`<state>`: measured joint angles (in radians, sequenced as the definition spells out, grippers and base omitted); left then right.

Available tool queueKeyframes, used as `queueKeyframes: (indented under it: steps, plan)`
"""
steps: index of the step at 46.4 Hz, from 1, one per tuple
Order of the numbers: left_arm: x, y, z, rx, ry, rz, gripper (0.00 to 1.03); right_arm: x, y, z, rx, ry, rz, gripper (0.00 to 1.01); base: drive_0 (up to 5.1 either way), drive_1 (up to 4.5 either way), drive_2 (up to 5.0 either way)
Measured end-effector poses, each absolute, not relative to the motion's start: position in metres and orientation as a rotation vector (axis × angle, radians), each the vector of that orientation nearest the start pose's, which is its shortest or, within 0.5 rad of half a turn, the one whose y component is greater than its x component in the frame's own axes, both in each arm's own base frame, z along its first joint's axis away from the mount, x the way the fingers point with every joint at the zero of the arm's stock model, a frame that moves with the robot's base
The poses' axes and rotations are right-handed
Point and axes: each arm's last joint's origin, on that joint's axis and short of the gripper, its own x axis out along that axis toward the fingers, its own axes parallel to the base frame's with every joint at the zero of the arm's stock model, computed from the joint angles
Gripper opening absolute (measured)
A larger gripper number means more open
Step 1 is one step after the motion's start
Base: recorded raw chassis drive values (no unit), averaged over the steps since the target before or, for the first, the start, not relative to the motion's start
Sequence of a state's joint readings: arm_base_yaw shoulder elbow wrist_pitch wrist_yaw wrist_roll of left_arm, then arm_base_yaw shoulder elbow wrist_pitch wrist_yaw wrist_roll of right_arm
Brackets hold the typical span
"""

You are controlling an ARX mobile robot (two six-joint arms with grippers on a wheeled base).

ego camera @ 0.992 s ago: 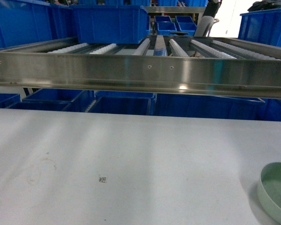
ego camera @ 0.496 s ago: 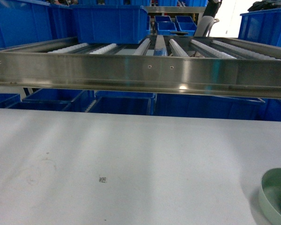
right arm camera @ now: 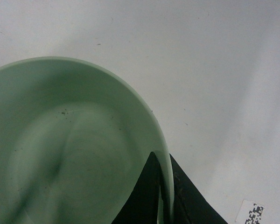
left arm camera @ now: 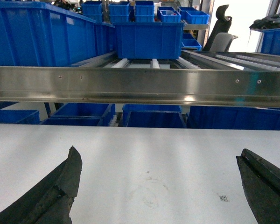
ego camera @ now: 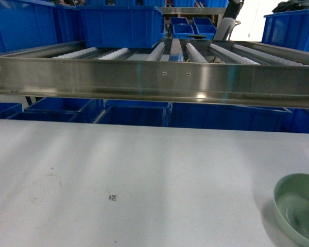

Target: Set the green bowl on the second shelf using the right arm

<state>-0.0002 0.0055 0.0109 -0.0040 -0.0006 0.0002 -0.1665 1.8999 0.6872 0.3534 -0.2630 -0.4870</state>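
Left claw point(left arm camera: 158, 186): spread wide and holding nothing, poised over the white table point(ego camera: 144, 170); best left idle there.
Blue bin point(ego camera: 122, 24): sits on the left half of the rack's rollers, so aim away from it.
Second shelf point(ego camera: 154, 77): steel front bar with white roller rails behind; the centre and right lanes look free.
Green bowl point(right arm camera: 70, 149): at the table's near right corner in the head view, its rim caught between two black fingers.
Right claw point(right arm camera: 164, 186): pinching the bowl's rim, one finger inside and one outside.
Doing it well: keep the bowl level, carry it clear above the front bar, then set it squarely across the rails.
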Motion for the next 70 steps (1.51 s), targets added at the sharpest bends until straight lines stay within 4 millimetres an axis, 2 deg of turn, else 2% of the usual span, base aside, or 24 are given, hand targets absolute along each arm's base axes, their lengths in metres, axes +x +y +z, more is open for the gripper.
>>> queueKeyframes:
  steps: [4,9,14,17,19,21,41,70]
  plan:
    - [0.097,0.0,0.166,0.0,-0.001,0.0,0.98,0.294,-0.025,0.086,-0.241,0.734,0.295,0.02,0.0,0.0,0.0]
    - [0.097,0.0,0.166,0.0,-0.001,0.0,0.98,0.264,-0.017,0.138,-0.159,0.525,0.245,0.02,0.0,0.0,0.0]
    - [0.097,0.0,0.166,0.001,-0.001,0.0,0.98,0.21,-0.006,0.207,-0.02,0.272,0.229,0.02,0.0,0.0,0.0]
    - [0.097,0.0,0.166,0.0,-0.001,0.0,0.98,0.171,0.005,0.236,0.033,0.146,0.231,0.02,0.0,0.0,0.0]
    - [0.097,0.0,0.166,0.0,-0.001,0.0,0.98,0.153,0.007,0.238,0.056,0.108,0.208,0.02,0.0,0.0,0.0]
    - [0.097,0.0,0.166,0.0,-0.001,0.0,0.98,0.146,0.007,0.242,0.068,0.055,0.184,0.02,0.0,0.0,0.0]
    - [0.097,0.0,0.166,0.0,-0.001,0.0,0.98,0.147,0.007,0.24,0.082,0.07,0.172,0.02,-4.3,2.55,2.0]
    - [0.097,0.0,0.166,0.0,0.0,0.001,0.98,0.147,0.007,0.24,0.083,0.074,0.173,0.02,-4.7,0.74,3.9]
